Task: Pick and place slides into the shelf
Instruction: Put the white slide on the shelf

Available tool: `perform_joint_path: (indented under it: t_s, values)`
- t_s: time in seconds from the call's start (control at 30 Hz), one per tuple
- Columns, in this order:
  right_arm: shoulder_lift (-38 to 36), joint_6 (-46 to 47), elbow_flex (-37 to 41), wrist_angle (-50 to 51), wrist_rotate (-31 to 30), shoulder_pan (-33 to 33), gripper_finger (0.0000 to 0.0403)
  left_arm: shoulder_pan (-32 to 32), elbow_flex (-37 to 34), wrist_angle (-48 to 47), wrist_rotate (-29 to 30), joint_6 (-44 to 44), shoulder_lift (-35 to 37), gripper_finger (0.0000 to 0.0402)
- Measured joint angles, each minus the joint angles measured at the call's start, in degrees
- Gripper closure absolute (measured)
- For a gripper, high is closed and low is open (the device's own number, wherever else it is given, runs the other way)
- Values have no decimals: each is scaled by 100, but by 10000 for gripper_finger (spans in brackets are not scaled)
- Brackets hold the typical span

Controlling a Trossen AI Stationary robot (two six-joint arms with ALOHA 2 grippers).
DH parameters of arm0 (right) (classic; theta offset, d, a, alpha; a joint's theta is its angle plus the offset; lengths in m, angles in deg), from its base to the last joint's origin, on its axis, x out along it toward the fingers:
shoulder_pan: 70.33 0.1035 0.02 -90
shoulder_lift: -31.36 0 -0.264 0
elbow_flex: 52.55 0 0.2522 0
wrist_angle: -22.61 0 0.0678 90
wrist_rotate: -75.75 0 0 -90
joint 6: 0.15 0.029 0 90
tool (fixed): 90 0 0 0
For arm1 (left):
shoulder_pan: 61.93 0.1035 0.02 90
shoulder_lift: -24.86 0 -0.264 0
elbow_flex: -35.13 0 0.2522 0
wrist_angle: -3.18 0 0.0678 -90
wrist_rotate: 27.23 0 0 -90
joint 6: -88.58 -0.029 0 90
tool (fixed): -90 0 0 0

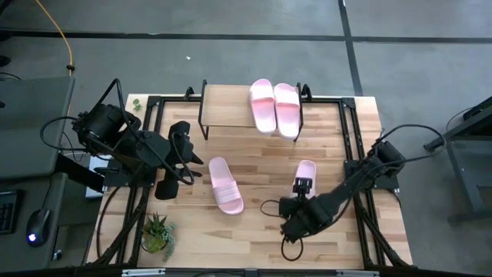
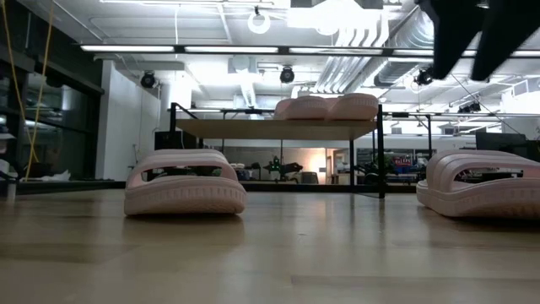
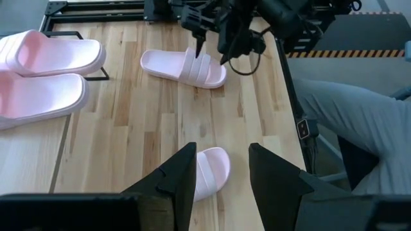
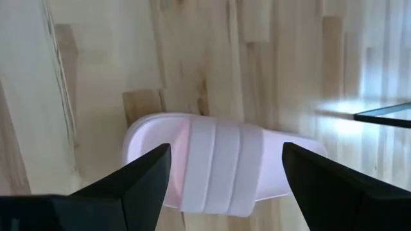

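While two slides point(image 1: 274, 106) sit on the shelf point(image 1: 227, 106), the right gripper point(image 1: 302, 185), fingers wide, hovers over a counter point(image 1: 261, 231) slide point(image 1: 305, 174); closing off-centre could pinch only its strap.

Pale pink on all four slides: two on the shelf point(image 1: 231, 108), namely one point(image 1: 262, 105) and its neighbour point(image 1: 287, 108), one on the table at left point(image 1: 225, 185) and one at right point(image 1: 305, 175), each strap ribbed in the same pink. Light blond wood with darker streaks and short block joints on the table point(image 1: 261, 231), a similar pale plank on the shelf over thin black legs, matte black on the left gripper point(image 3: 221, 176) and right gripper point(image 4: 225, 176). Green leaves on the small plant point(image 1: 157, 231), seemingly in a darker pot.
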Motion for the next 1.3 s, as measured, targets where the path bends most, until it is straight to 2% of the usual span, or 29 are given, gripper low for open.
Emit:
perform_joint_path:
  t_s: [0.5, 0.67, 0.97, 1.3]
  values:
    - [572, 852, 0, 110, -64, 534, 115, 0, 0, 0, 1, 17, 0, 275]
    - [707, 1136, 0, 187, -277, 688, 115, 0, 0, 0, 2, 17, 0, 275]
    - [1029, 1631, 0, 784, -362, 841, 115, 0, 0, 0, 4, 17, 0, 275]
    - [1262, 1674, 0, 782, -478, 860, 115, 0, 0, 0, 7, 15, 0, 275]
